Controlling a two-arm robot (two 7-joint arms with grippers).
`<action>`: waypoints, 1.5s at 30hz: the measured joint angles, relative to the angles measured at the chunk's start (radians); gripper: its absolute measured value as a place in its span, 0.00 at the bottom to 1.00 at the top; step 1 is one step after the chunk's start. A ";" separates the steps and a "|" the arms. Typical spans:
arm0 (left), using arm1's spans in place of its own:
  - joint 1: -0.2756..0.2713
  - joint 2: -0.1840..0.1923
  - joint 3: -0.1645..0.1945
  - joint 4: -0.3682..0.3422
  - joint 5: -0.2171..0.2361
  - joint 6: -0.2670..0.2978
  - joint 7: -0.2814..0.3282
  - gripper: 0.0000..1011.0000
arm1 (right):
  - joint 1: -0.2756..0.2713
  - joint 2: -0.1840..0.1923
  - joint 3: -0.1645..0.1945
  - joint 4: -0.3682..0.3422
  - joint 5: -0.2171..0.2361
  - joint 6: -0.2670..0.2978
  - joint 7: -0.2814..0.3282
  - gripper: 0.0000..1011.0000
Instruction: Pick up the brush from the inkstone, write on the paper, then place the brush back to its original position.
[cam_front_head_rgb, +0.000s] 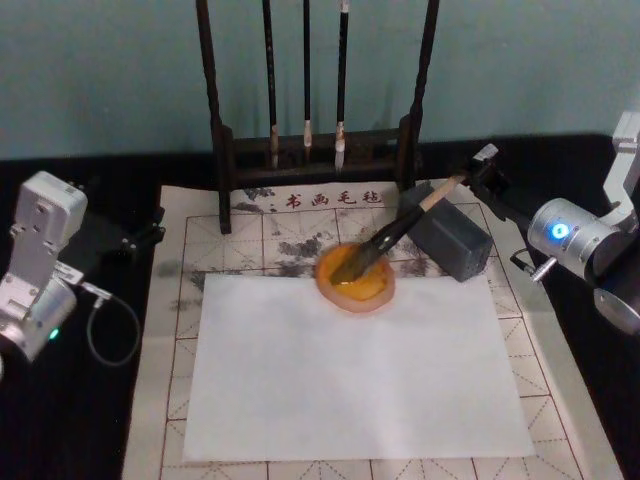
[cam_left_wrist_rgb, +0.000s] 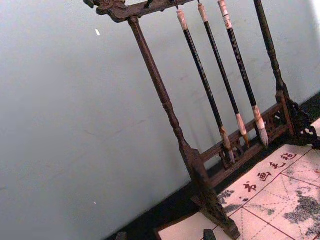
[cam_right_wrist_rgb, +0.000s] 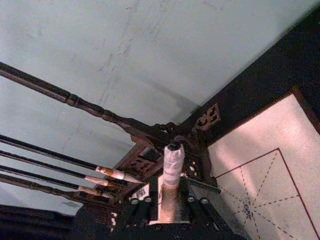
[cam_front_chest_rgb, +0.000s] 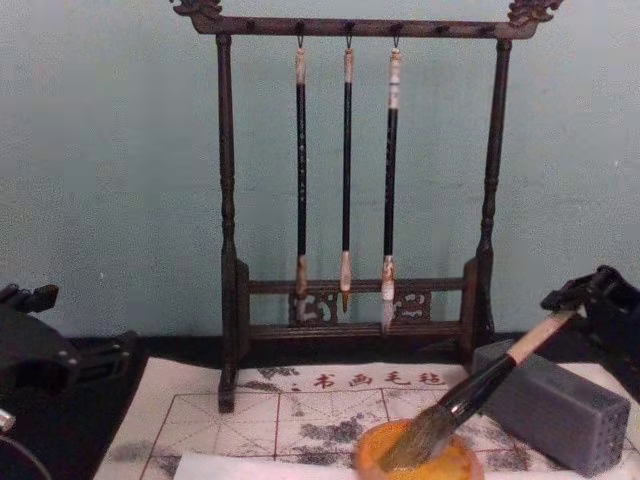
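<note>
The brush (cam_front_head_rgb: 400, 228) lies slanted, its grey-brown tuft in the orange inkstone (cam_front_head_rgb: 375, 292) and its black-and-tan handle leaning on a grey block (cam_front_head_rgb: 455, 245). My right gripper (cam_front_head_rgb: 478, 172) is at the handle's upper end, behind the block. In the right wrist view the whitish handle tip (cam_right_wrist_rgb: 172, 162) sticks up between the fingers, which are closing on it. From the chest view the brush (cam_front_chest_rgb: 480, 390) slopes up from the inkstone (cam_front_chest_rgb: 462, 466) toward the right gripper (cam_front_chest_rgb: 585, 295). The white paper (cam_front_head_rgb: 350, 370) lies blank in front of the inkstone. My left gripper (cam_front_head_rgb: 140, 235) is parked at the left, open.
A dark wooden rack (cam_front_head_rgb: 310, 150) with three thin hanging brushes (cam_front_chest_rgb: 346, 180) stands at the back of the gridded felt mat (cam_front_head_rgb: 180, 250). The teal wall is right behind it. Black table surface lies on both sides of the mat.
</note>
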 joint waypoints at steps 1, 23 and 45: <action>0.000 0.000 0.000 0.000 0.000 0.000 0.000 0.99 | 0.000 0.000 0.000 0.000 0.000 0.000 0.000 0.26; 0.000 0.000 0.000 0.000 0.000 0.000 0.000 0.99 | 0.005 0.007 -0.013 -0.006 0.018 -0.023 0.006 0.18; 0.000 0.000 0.000 0.000 0.000 0.000 0.000 0.99 | 0.008 0.083 -0.082 -0.106 -0.001 -0.094 0.068 0.18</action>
